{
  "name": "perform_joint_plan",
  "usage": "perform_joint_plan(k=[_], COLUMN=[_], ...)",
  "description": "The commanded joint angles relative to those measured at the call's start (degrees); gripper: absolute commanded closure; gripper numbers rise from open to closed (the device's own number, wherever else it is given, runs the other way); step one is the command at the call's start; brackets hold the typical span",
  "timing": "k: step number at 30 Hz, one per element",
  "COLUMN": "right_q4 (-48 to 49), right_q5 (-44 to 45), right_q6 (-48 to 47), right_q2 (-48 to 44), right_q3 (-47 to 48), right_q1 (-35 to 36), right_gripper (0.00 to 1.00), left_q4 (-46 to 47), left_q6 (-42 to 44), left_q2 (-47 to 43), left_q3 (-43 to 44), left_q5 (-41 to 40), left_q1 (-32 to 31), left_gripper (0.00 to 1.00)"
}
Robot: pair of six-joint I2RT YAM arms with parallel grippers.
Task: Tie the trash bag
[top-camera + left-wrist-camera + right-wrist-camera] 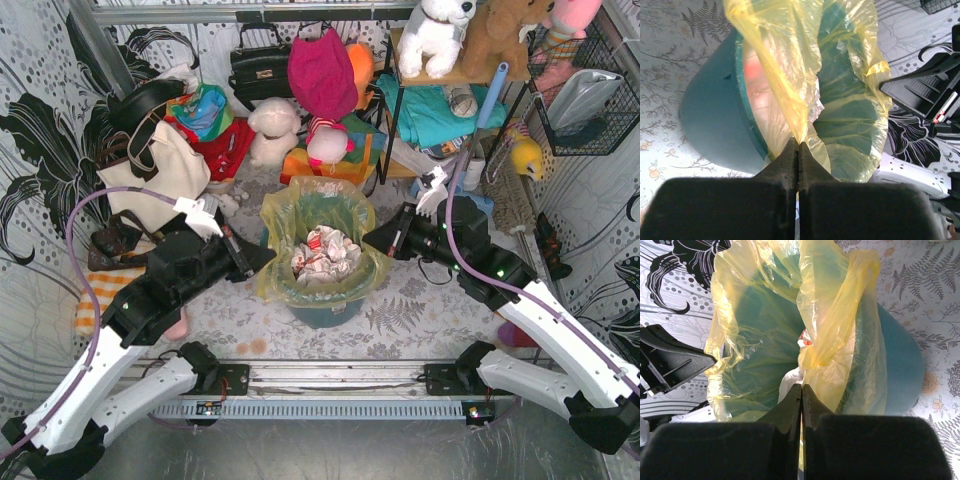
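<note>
Your left gripper [798,148] pinches the trash bag [290,215] rim at 9 o'clock; right gripper [801,390] pinches it at 3 o'clock.

White arm shells [570,340], black joints [190,265], purple cables [80,270], black left gripper [798,147]

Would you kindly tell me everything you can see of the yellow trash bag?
The trash bag is thin, translucent yellow-green plastic, crinkled all over. It lines the round teal bin, which stands upright. Its mouth is open and its edge is draped over the rim. Crumpled white paper with red print lies inside. The left pincer is shut on a fold of the bag's edge on one side, and the right pincer is shut on a fold on the opposite side. The bag is not yet tied.
</note>
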Motion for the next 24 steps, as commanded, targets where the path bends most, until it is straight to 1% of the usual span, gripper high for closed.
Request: perform_joint_plan(k=[1,8,11,14,19,24], right_q4=[0.1,3.0,4.0,4.3,3.6,3.1], right_q5=[0.0,-1.1,-1.5,-1.5,-0.5,1.0], right_q6=[0.6,0.1,-0.6,-1.7,-3.7,-4.8], right_q2=[-2.1,0.8,3.0,5.0,7.3,7.9], right_q3=[-0.3,4.2,7.5,11.0,15.5,18.0], right_q1=[-0.2,-0.2,-0.2,-0.2,-0.2,-0.2], right_gripper=[1.0,1.0,1.0,1.0,1.0,1.0], left_q4=[1.3,4.7,8.0,10.8,11.0,10.7], left_q6=[1.7,3.6,3.3,2.3,2.4,4.1], left_q2=[-0.6,3.0,5.8,7.8,11.1,13.9], left_q3=[-0.5,5.4,8.5,11.1,17.4,21.7], left_q5=[5.2,6.7,9.8,11.0,10.0,7.1], left_q1=[0.3,0.3,0.3,0.3,0.3,0.3], left_gripper=[1.0,1.0,1.0,1.0,1.0,1.0])
